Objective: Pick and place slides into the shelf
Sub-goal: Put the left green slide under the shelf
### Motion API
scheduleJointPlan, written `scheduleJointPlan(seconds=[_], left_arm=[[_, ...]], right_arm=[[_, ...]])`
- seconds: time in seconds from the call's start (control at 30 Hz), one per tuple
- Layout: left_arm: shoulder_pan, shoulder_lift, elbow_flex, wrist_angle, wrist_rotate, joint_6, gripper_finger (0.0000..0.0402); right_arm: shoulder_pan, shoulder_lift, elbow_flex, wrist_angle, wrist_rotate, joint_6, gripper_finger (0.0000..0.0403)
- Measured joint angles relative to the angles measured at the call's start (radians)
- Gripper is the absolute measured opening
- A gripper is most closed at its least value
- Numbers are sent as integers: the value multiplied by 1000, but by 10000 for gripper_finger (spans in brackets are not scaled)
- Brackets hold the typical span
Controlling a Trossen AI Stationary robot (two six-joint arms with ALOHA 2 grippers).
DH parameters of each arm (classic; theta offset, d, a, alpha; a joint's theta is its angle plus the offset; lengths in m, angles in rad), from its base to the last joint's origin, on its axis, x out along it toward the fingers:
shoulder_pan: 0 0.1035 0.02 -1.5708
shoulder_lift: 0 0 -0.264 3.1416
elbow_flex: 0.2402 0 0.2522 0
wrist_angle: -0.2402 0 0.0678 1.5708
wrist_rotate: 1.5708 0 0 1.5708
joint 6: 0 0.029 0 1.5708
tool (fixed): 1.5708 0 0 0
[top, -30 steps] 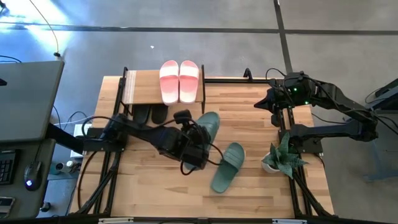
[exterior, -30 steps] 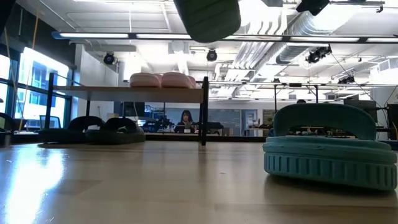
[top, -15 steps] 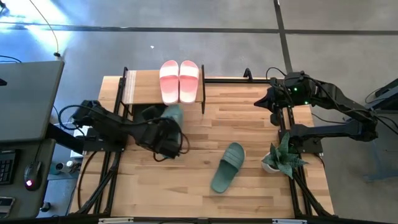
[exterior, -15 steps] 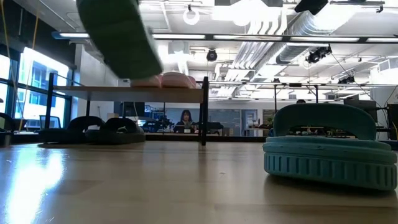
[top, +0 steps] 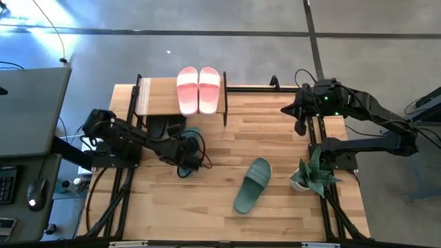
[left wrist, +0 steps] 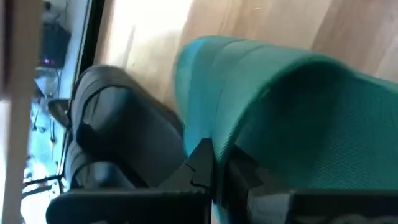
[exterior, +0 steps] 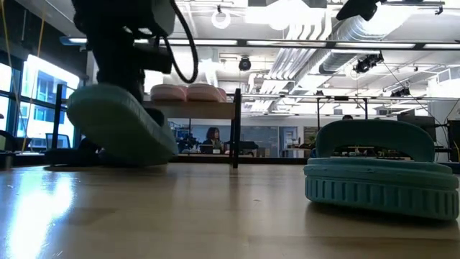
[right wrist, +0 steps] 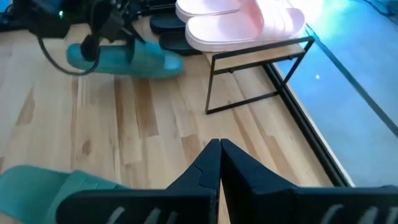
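Two pink slides (top: 198, 89), two black (top: 167, 126), two green (top: 252, 184), one shelf (top: 155, 96).

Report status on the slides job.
Left tool shut on one green slide, low beside the shelf. Right tool shut, empty, waiting. Black slides underneath; second green slide on table.

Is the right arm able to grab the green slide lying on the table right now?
Probably yes. The loose green slide lies in the open on the table, with nothing on it or between it and the right gripper. The fingers are shut, though, so they would have to open first.
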Motion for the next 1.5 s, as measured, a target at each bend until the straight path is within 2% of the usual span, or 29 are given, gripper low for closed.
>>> scheduleJointPlan(seconds=[0.13, 0.3, 0.53, 0.8, 1.17, 1.5], left_arm=[[53, 0, -38, 107, -40, 136, 0], [165, 0, -65, 253, 5, 318, 0], [314, 0, -65, 345, 12, 486, 0], [388, 0, -65, 408, 48, 637, 0], [417, 0, -65, 424, 79, 671, 8], [417, -1, -65, 425, 123, 667, 78]], right_arm=[[0, 0, 0, 0, 0, 27, 0], [0, 0, 0, 0, 9, 28, 0], [0, 0, 0, 0, 24, 26, 0], [0, 0, 0, -8, 27, 24, 0], [0, 0, 0, -8, 34, 24, 0], [0, 0, 0, -8, 34, 16, 0]])
